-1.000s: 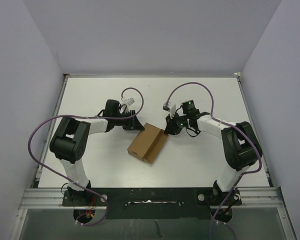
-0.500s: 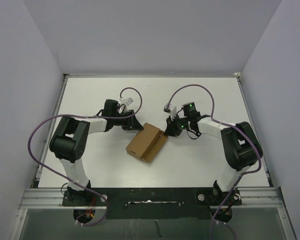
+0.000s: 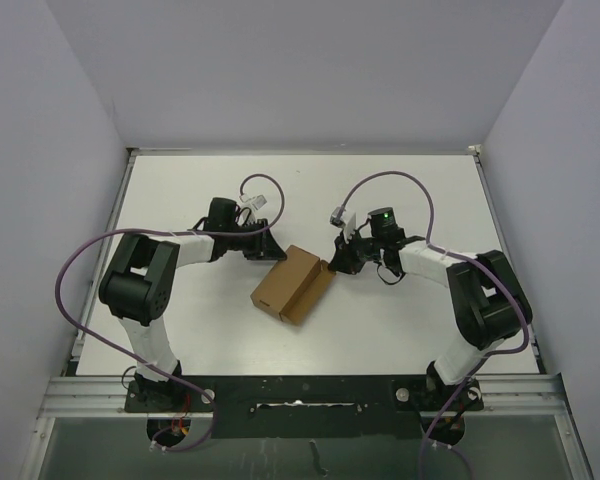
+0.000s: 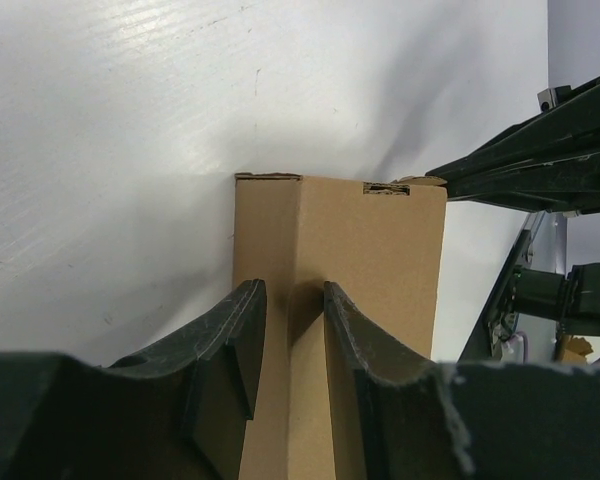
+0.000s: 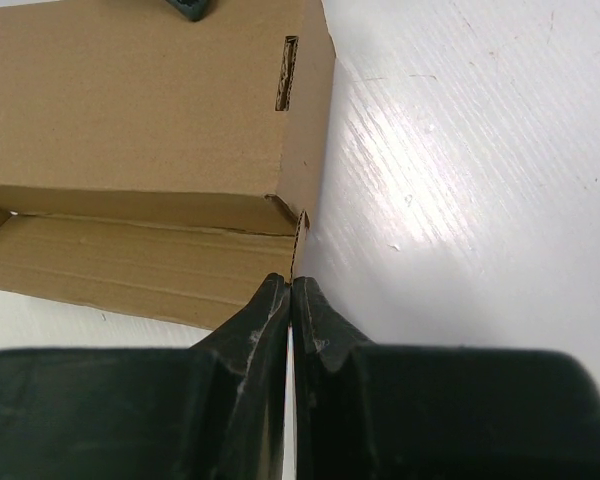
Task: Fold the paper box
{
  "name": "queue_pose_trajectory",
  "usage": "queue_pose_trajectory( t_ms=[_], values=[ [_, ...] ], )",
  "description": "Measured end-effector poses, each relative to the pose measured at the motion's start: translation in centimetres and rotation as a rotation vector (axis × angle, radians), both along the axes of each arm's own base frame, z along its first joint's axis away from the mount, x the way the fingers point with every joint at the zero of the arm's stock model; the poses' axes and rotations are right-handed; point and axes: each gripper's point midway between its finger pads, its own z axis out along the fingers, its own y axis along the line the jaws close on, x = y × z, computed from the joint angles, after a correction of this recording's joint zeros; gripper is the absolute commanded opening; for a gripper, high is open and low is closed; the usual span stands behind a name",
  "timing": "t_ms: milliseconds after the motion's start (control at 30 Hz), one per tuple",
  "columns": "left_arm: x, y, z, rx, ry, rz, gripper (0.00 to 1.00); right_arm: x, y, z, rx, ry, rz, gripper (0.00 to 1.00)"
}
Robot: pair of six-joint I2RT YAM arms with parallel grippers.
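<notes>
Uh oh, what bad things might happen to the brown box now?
1. The left fingers sit on both sides of a fold of the paper box. Squeezing too hard might crush it or crease it in the wrong place.
2. The shut right fingers meet the box at just one corner. They may slip off, or shove the whole box sideways across the smooth table.

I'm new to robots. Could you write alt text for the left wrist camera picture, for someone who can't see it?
Seen close up, the left gripper grips a folded edge of the brown paper box between its two dark fingers. The box rests on a white table, and the right arm reaches in at the box's far right corner.
</notes>
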Motion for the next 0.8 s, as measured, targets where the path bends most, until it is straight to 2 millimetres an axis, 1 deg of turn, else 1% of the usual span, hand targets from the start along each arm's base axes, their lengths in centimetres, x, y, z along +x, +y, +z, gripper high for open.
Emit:
queue_pose_trajectory(
  t_ms=[567,800],
  values=[
    [0.13,0.17,-0.05,0.025,0.020,0.011,0.26,-0.75,0.37,-0.44,0.023,-0.017,0.025,0.00],
    [0.33,0.23,-0.02,0.038,0.025,0.020,0.26,-0.92,0.75,0.48,0.029,-0.057,0.046,0.00]
  ],
)
